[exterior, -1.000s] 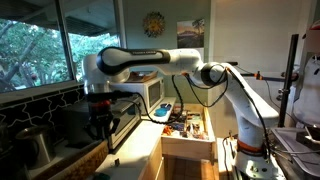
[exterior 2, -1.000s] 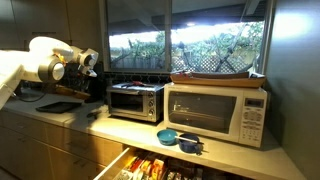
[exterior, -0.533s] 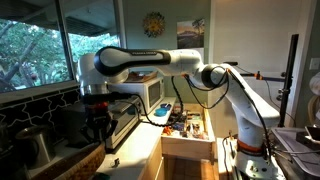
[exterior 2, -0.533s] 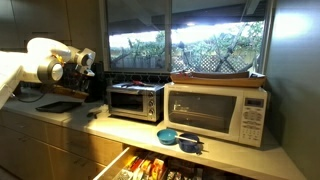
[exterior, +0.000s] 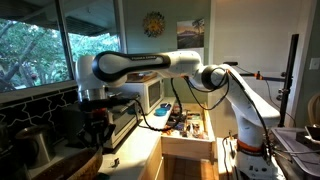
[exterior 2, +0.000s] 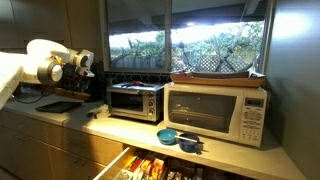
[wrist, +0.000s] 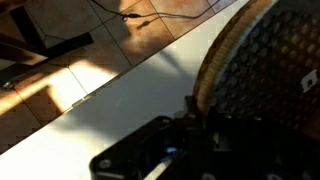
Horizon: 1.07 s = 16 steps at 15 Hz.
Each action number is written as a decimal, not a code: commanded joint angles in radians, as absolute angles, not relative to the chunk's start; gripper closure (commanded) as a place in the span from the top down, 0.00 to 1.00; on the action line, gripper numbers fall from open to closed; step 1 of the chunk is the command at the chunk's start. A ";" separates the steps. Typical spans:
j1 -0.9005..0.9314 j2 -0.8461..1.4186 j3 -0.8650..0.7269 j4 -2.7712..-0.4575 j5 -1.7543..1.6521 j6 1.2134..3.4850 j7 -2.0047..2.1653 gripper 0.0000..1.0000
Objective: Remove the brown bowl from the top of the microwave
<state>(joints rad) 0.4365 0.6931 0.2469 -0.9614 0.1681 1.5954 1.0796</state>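
Note:
The brown tray [exterior 2: 215,76] lies flat on top of the white microwave [exterior 2: 215,112] at the right of the counter. The microwave also shows in an exterior view [exterior: 152,94], partly behind the arm. My gripper [exterior 2: 86,68] is far from it, at the left end of the counter past the silver oven [exterior 2: 135,101]. In an exterior view the gripper [exterior: 96,124] holds a woven basket [exterior: 75,160] by its rim. The wrist view shows the dark gripper [wrist: 200,118] at the woven basket's rim [wrist: 215,75]. Its fingers are closed on the rim.
Two small blue bowls [exterior 2: 168,136] [exterior 2: 190,146] sit on the counter in front of the microwave. A drawer [exterior 2: 150,166] full of items stands open below and also shows in an exterior view [exterior: 186,130]. Windows run behind the counter.
The arm has shifted a little to the left and lower with the woven basket. The brown tray has not moved.

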 commanded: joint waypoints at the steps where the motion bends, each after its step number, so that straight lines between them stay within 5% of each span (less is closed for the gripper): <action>1: 0.482 0.718 0.210 -0.983 0.080 1.691 1.103 0.02; 16: 0.578 0.862 0.159 -0.955 -0.113 1.867 1.104 0.02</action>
